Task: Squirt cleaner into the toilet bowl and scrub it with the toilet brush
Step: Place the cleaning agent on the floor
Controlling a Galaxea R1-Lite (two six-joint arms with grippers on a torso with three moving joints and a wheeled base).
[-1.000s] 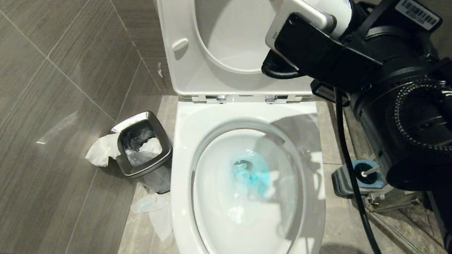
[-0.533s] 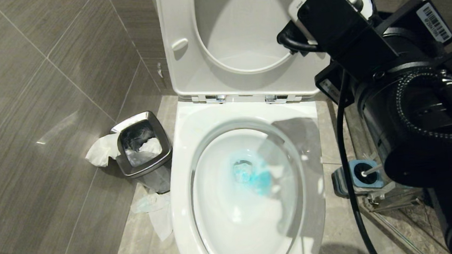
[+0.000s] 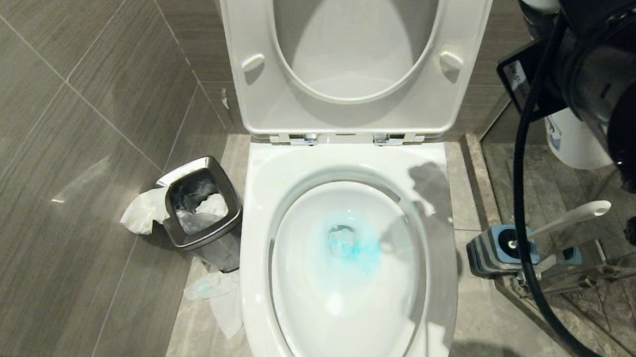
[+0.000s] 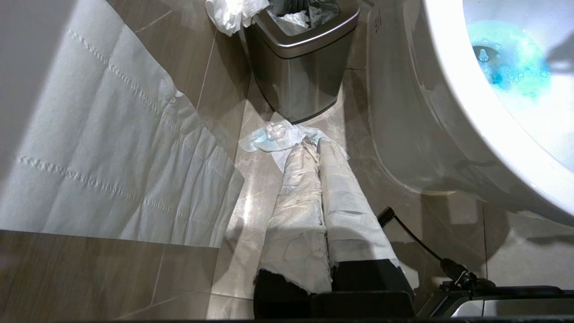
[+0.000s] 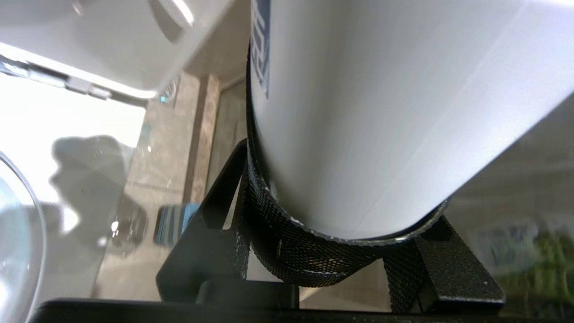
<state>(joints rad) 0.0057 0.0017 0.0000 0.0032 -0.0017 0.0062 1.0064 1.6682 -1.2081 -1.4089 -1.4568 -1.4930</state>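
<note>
The toilet bowl (image 3: 255, 251) stands open in the middle of the head view, with blue cleaner (image 3: 351, 244) pooled in its water. My right gripper (image 5: 341, 215) is shut on a white cleaner bottle (image 5: 381, 112) with blue print; its arm is up at the far right, off to the side of the raised lid. The toilet brush (image 3: 571, 216) leans in its blue-topped holder (image 3: 491, 255) on the floor right of the bowl, white handle slanting right, black head down in the holder. My left gripper (image 4: 319, 148), its fingers wrapped in white paper, hangs shut low beside the bowl (image 4: 448, 112).
Seat and lid (image 3: 255, 104) are raised against the back. A steel waste bin (image 3: 230, 222) with tissue stands left of the bowl. Crumpled paper (image 3: 217, 300) lies on the floor in front of it. A paper sheet (image 4: 103, 148) hangs on the left wall. Metal rails (image 3: 564, 284) run behind the brush holder.
My right arm has swung the bottle up and to the right, away from over the seat and bowl. The brush handle, hidden before, now shows. The left arm has not moved.
</note>
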